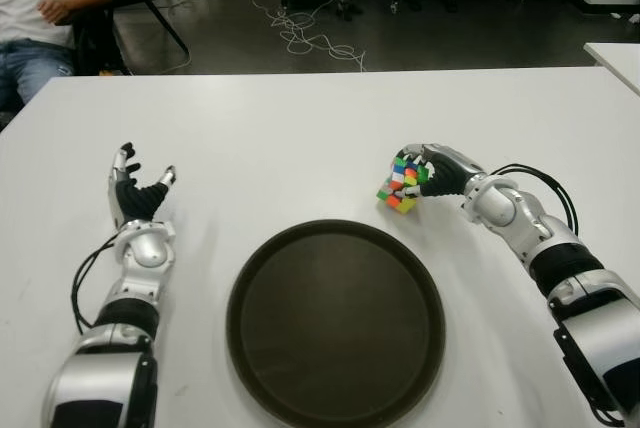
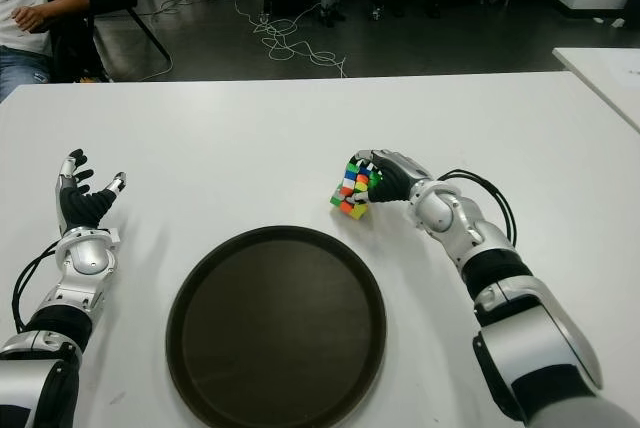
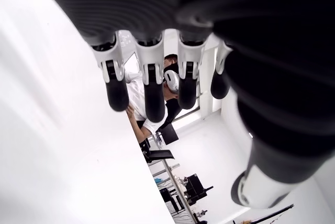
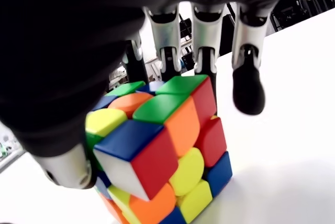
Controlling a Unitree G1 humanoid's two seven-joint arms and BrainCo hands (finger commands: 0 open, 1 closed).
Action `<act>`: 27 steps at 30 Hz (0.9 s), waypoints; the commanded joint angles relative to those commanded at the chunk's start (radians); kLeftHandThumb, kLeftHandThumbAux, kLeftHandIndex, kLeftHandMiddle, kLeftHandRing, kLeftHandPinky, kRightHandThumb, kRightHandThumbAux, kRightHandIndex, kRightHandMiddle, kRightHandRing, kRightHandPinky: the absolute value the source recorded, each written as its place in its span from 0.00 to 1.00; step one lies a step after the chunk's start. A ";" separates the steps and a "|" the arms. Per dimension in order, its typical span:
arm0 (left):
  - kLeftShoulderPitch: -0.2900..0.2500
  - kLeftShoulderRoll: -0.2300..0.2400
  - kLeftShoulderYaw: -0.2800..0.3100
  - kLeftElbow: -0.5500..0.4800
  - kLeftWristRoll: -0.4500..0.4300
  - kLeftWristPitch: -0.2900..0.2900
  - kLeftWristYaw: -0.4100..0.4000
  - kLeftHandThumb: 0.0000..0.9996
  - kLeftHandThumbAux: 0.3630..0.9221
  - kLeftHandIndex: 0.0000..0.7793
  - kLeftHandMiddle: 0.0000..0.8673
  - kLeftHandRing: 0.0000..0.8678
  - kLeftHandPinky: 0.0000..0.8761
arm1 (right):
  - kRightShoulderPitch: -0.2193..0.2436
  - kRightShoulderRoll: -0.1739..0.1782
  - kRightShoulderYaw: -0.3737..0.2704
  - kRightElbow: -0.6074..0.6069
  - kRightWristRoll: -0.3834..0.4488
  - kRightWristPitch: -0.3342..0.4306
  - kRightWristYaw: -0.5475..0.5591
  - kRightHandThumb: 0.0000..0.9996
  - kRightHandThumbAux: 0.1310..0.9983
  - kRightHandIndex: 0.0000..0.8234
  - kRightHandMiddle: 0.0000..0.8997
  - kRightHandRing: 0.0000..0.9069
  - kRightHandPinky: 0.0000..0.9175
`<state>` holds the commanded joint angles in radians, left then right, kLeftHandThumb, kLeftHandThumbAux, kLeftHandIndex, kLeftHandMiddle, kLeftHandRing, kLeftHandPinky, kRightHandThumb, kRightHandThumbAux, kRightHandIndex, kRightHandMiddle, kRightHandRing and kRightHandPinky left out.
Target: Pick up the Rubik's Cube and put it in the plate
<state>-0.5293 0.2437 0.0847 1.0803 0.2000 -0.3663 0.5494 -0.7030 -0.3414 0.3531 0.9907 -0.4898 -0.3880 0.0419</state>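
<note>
Careful: your right hand (image 1: 440,174) wraps the multicoloured Rubik's Cube (image 1: 402,184), tilted on the white table (image 1: 300,138) just beyond the dark round plate's (image 1: 335,316) rim. Loose fingertips could drop it. Left hand (image 1: 138,193) idles spread.

Glossy plastic Rubik's Cube (image 4: 159,150), matt dark plate (image 1: 335,323)

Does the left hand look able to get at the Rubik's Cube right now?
Probably not: the right hand is already closed around the Rubik's Cube, and the open left hand sits far across the plate.
</note>
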 joint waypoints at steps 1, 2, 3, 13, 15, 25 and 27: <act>0.000 0.000 0.001 0.000 -0.001 0.003 -0.001 0.42 0.68 0.13 0.18 0.19 0.20 | 0.001 0.002 -0.003 -0.002 0.002 0.003 -0.002 0.69 0.69 0.52 0.82 0.83 0.81; -0.001 0.000 0.001 0.000 -0.001 0.005 -0.002 0.42 0.68 0.13 0.18 0.19 0.21 | 0.002 0.003 -0.005 -0.003 0.003 0.006 -0.003 0.69 0.68 0.52 0.82 0.83 0.82; -0.001 -0.001 0.002 0.000 -0.002 0.006 -0.003 0.41 0.68 0.13 0.18 0.19 0.21 | 0.003 0.004 -0.008 -0.005 0.004 0.009 -0.004 0.69 0.68 0.52 0.82 0.83 0.82; -0.002 -0.003 0.005 0.002 -0.006 0.004 -0.007 0.43 0.67 0.14 0.18 0.20 0.22 | 0.011 0.012 -0.030 -0.022 0.020 0.036 0.003 0.69 0.69 0.52 0.83 0.84 0.82; -0.001 -0.004 0.005 0.000 -0.007 -0.003 -0.006 0.43 0.67 0.14 0.18 0.20 0.22 | 0.013 0.013 -0.033 -0.024 0.024 0.042 0.004 0.69 0.69 0.52 0.83 0.84 0.82; -0.004 -0.005 0.002 -0.001 -0.003 0.007 0.000 0.41 0.66 0.13 0.17 0.18 0.21 | 0.016 0.018 -0.048 -0.022 0.043 0.052 0.015 0.69 0.69 0.52 0.82 0.83 0.81; -0.004 -0.005 0.002 -0.002 -0.003 0.012 -0.001 0.42 0.66 0.13 0.17 0.19 0.23 | 0.016 0.019 -0.052 -0.020 0.046 0.053 0.016 0.69 0.69 0.52 0.81 0.83 0.80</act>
<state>-0.5333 0.2385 0.0868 1.0787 0.1966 -0.3547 0.5481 -0.6874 -0.3221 0.3013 0.9703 -0.4441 -0.3345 0.0580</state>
